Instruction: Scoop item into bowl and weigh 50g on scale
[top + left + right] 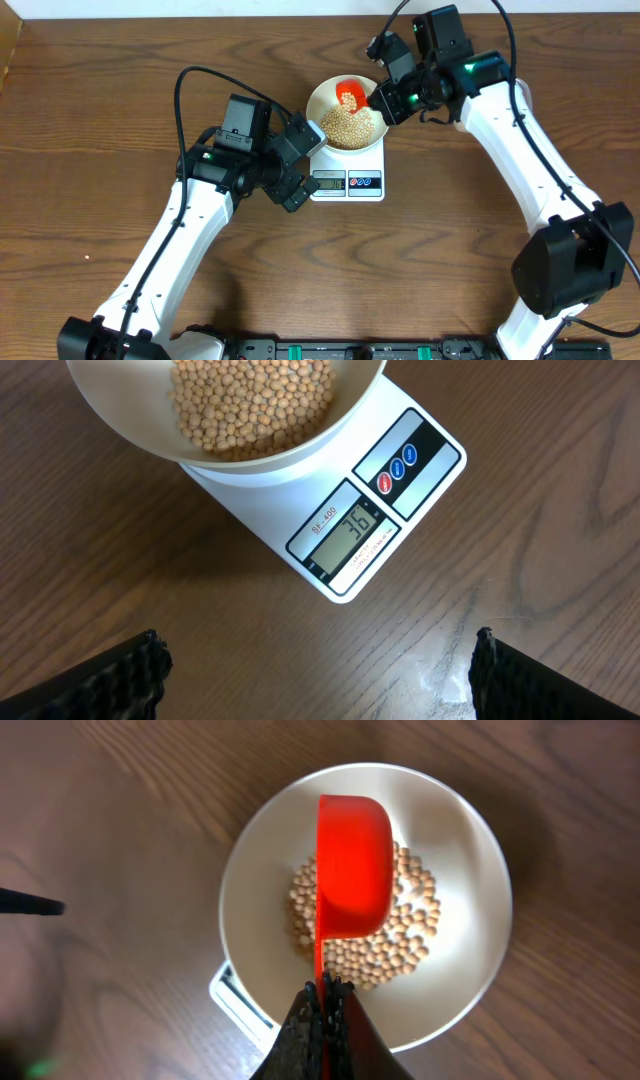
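On the scale [347, 184], at the middle of the far half of the wooden table [100, 150], sits the bowl [325, 100]: round, plain white, smooth-walled, and about as wide as the scale under it. Its bottom holds a heap of the beans [350, 125], small, round and tan-beige, piled loosely with bare white wall all around them.

From the left wrist, the scale [330, 530] is a small white rectangle with a grey display [348, 530] reading 36 and round red and blue buttons [397, 468] beside it. The bowl [360, 400] overhangs the scale's far end, with beans [250, 400] filling its base.

The right gripper [380, 100] is clamped tight on the thin handle of a red scoop [350, 92], which hangs over the bowl. From the right wrist, the scoop [352, 870] is held above the beans [400, 940], its cup over the centre of the bowl [460, 920], with the right gripper [325, 1000] pinching the handle's end. The cup holds some beans.

The left gripper [305, 167] stands spread wide and empty just beside the scale's left edge; in its own view the left gripper [315, 660] has only bare table between its fingers.
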You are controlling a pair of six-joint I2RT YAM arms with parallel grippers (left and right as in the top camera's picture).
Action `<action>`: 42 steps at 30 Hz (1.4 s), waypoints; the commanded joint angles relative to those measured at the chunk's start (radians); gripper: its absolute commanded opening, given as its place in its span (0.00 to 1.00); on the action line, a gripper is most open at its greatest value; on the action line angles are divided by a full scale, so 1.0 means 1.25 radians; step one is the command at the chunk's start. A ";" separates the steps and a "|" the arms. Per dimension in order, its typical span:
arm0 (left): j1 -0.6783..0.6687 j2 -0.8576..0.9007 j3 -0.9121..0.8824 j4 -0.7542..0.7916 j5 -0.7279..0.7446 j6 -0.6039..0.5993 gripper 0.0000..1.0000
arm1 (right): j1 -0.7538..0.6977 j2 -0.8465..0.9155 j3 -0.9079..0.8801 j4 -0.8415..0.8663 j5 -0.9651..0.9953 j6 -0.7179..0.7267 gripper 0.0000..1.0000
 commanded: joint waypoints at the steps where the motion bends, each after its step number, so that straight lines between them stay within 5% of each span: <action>1: 0.001 -0.006 0.003 0.000 -0.004 0.008 0.98 | -0.028 0.007 0.022 0.001 -0.069 0.039 0.01; 32: 0.001 -0.006 0.003 0.000 -0.004 0.008 0.98 | -0.042 0.007 0.022 0.001 -0.068 0.045 0.01; 42: 0.001 -0.006 0.003 0.000 -0.004 0.008 0.98 | -0.024 0.007 0.022 0.002 -0.062 -0.034 0.01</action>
